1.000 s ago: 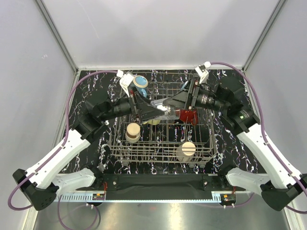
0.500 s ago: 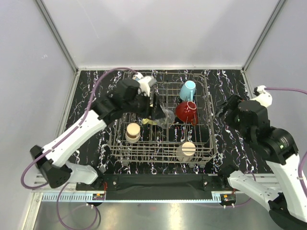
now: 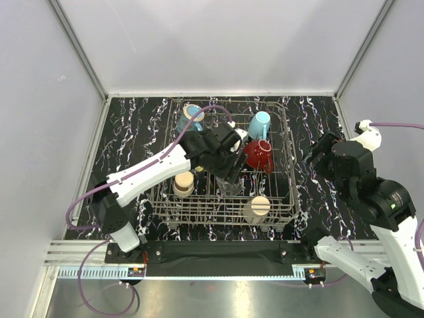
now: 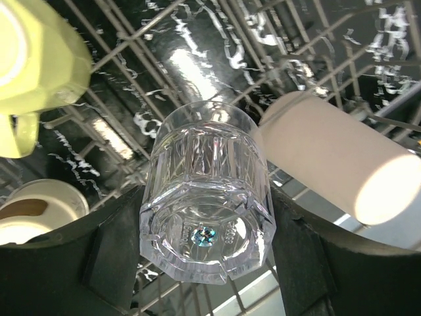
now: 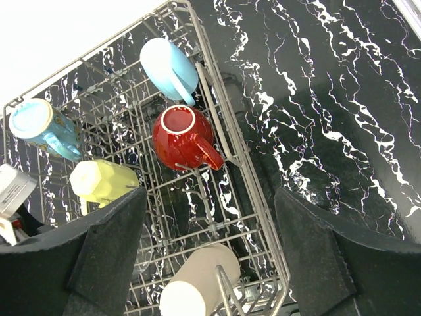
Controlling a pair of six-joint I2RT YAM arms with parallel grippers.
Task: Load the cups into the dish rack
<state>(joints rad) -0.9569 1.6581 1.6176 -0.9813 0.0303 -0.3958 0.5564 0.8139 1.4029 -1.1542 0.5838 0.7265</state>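
A small clear glass (image 4: 204,212) sits base toward the camera between my left gripper's (image 4: 207,253) black fingers (image 4: 113,253), which are shut on its sides over the dish rack (image 3: 289,173). From above, the left gripper (image 3: 229,173) hangs over the rack's middle. My right gripper (image 5: 210,197) is open and empty, raised beside the rack's right side (image 5: 227,141). In the rack lie a light blue mug (image 5: 169,67), a red mug (image 5: 183,138), a yellow-green mug (image 5: 99,182), a blue patterned cup (image 5: 41,126) and a cream cup (image 5: 197,284). A second cream cup (image 3: 183,183) stands at the rack's left.
The rack stands on a black marbled tabletop (image 3: 126,126) enclosed by grey walls. Upright tines (image 5: 212,197) fill the rack's floor. The left arm's purple cable (image 3: 192,126) loops over the rack's far left corner. A bare strip of tabletop (image 5: 329,99) runs right of the rack.
The right gripper has pulled back to the rack's right side. The left arm has carried the glass toward the rack's middle.
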